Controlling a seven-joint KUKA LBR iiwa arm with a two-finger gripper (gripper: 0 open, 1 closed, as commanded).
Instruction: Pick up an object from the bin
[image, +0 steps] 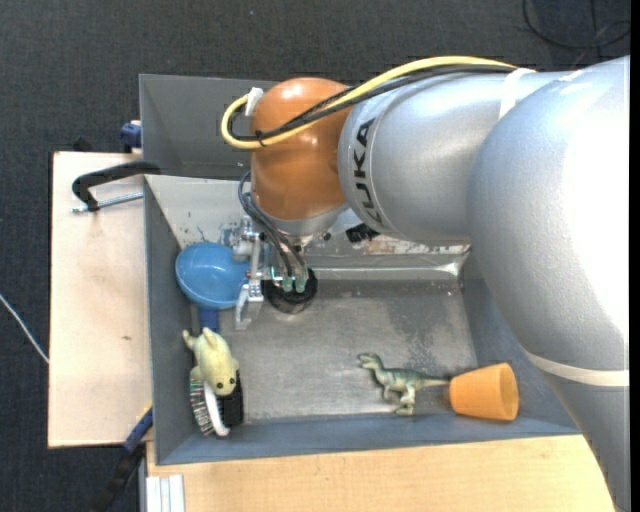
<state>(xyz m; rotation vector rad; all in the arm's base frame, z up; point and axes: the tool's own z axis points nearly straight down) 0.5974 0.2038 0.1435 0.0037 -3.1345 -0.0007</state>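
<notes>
Five things in bin (330, 345). Gripper (252, 288) sits at blue bowl's (203, 275) right rim; open or closed, can't tell. Yellow toy (213, 362) and brush (208, 408) near it, front-left. Dinosaur (395, 379) and orange cup (486, 391) close together, front-right.

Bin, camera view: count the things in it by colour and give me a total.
Blue: 1, bowl
Yellow: 1, toy animal
Black: 1, brush
Green: 1, dinosaur
Orange: 1, cup
Total: 5
</notes>
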